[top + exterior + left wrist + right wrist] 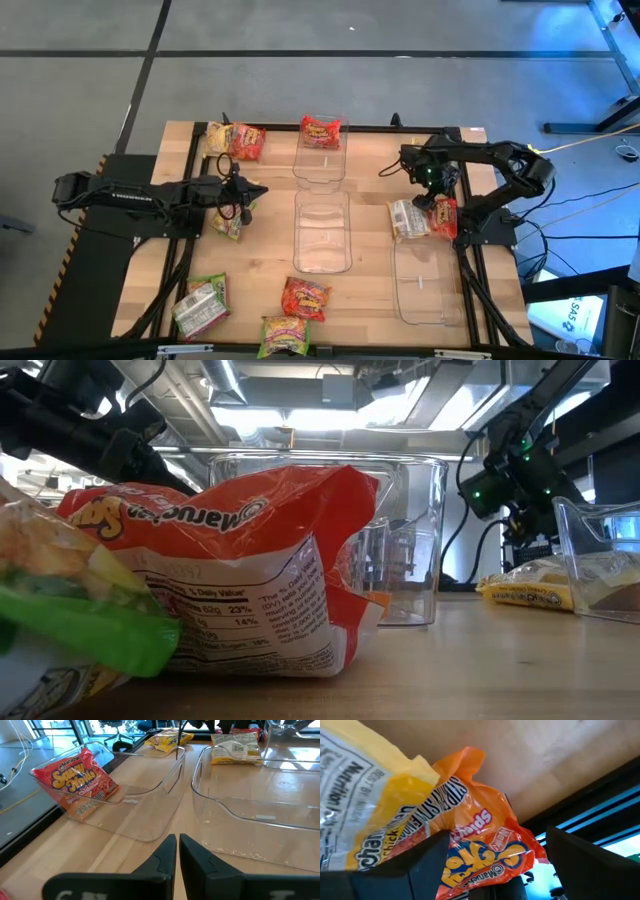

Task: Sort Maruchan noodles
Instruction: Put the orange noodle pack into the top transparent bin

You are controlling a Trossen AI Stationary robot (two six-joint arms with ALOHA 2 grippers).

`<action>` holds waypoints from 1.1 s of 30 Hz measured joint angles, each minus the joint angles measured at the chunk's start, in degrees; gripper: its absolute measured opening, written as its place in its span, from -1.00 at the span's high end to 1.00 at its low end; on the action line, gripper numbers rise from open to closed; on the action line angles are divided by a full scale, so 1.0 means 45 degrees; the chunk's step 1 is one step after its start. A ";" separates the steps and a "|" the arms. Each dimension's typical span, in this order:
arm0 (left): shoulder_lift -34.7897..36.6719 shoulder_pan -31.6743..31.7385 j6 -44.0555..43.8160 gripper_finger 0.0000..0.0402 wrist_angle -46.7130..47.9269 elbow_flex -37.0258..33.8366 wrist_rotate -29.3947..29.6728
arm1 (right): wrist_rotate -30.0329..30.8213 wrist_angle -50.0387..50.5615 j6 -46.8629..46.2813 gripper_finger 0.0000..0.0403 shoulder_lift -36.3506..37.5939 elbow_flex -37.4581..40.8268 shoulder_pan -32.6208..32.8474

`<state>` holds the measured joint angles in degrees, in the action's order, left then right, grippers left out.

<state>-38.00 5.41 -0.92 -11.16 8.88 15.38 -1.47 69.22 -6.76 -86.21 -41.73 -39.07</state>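
1. The right gripper (492, 865) is hovering with fingers spread wide, holding nothing, over a crinkly orange-red packet (485, 845) lying beside a yellow packet (365, 805) on the wooden table (370, 300).
2. The left gripper (177, 855) is resting pinched together, empty, near clear rectangular bins (150, 805).

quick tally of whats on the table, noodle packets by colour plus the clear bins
red packets: 4
yellow packets: 2
green packets: 4
clear bins: 3
total: 13

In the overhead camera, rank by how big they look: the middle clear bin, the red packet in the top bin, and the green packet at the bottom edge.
1. Middle clear bin, clearly largest.
2. Green packet at the bottom edge.
3. Red packet in the top bin.
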 joint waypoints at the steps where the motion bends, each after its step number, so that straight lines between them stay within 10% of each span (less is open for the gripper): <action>1: 0.0000 -0.0004 0.0000 0.92 0.0000 0.0000 0.0013 | -0.0086 -0.0015 0.0045 -0.50 -0.0097 -0.0002 0.0000; 8: 0.0000 -0.0005 -0.0007 0.92 0.0000 0.0000 0.0024 | -0.1065 -0.0150 0.0391 -0.29 -0.0590 0.0022 -0.0004; 21: 0.0000 0.0000 -0.0002 0.92 0.0000 0.0000 0.0038 | -0.1669 -0.0174 0.0565 0.69 -0.0812 -0.0025 0.0019; 33: 0.0005 -0.0005 0.0008 0.92 -0.0044 0.0000 0.0165 | 0.0763 0.0660 0.0944 1.00 0.0163 -0.1679 0.0029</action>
<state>-37.98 5.39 -0.89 -11.35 8.88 16.12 1.96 72.19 -2.52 -85.48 -49.28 -38.94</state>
